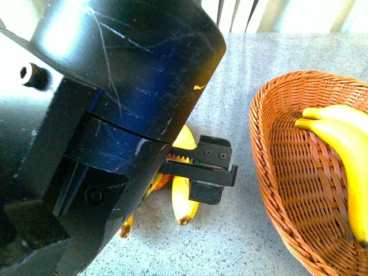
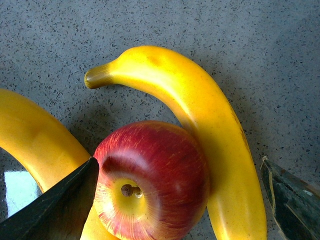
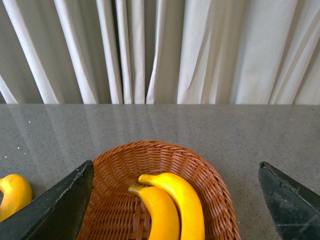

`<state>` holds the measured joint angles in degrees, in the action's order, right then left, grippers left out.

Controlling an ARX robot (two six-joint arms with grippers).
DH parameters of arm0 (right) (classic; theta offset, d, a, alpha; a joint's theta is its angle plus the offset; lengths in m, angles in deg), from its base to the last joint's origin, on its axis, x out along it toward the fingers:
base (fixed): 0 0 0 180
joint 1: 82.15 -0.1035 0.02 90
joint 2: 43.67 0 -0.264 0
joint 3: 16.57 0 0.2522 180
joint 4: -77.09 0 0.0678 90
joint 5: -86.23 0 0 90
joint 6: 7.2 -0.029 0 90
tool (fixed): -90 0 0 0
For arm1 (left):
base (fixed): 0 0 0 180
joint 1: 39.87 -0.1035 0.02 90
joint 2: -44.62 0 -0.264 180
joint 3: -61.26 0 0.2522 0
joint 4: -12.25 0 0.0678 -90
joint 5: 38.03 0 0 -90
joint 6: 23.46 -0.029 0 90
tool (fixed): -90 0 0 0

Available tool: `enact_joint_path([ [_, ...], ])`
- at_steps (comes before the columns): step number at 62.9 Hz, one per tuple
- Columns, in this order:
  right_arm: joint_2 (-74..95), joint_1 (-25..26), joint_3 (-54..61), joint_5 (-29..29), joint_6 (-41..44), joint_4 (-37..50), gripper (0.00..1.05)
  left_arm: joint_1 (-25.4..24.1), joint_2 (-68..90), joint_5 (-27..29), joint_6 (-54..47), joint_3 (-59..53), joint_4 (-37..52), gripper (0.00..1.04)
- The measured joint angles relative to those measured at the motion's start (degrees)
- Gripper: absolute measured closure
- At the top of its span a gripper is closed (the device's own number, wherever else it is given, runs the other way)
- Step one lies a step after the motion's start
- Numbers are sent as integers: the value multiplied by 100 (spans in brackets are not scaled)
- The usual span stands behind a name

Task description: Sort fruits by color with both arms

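My left gripper is open and hangs right over a red apple streaked with yellow, its stem facing the camera. One black finger touches the apple's side; the other finger stands well apart. A banana curves round the apple, and a second banana lies on its other side. In the front view the left arm hides most of this pile; only the gripper, banana ends and a sliver of apple show. My right gripper is open above two bananas.
A brown wicker basket at the right holds the two bananas; its rim shows between the right fingers. The grey speckled tabletop runs back to white curtains. Another banana end lies beside the basket.
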<state>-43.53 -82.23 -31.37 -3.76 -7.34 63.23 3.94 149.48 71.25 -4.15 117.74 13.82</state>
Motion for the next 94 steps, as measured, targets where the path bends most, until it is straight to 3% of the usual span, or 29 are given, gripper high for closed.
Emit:
enact_joint_path([
  [91, 0, 0, 0, 0, 0, -2, 9, -254, 863, 542, -68, 743, -149, 9],
  [94, 0, 0, 0, 0, 0, 0, 9, -254, 866, 560, -81, 750, -177, 13],
])
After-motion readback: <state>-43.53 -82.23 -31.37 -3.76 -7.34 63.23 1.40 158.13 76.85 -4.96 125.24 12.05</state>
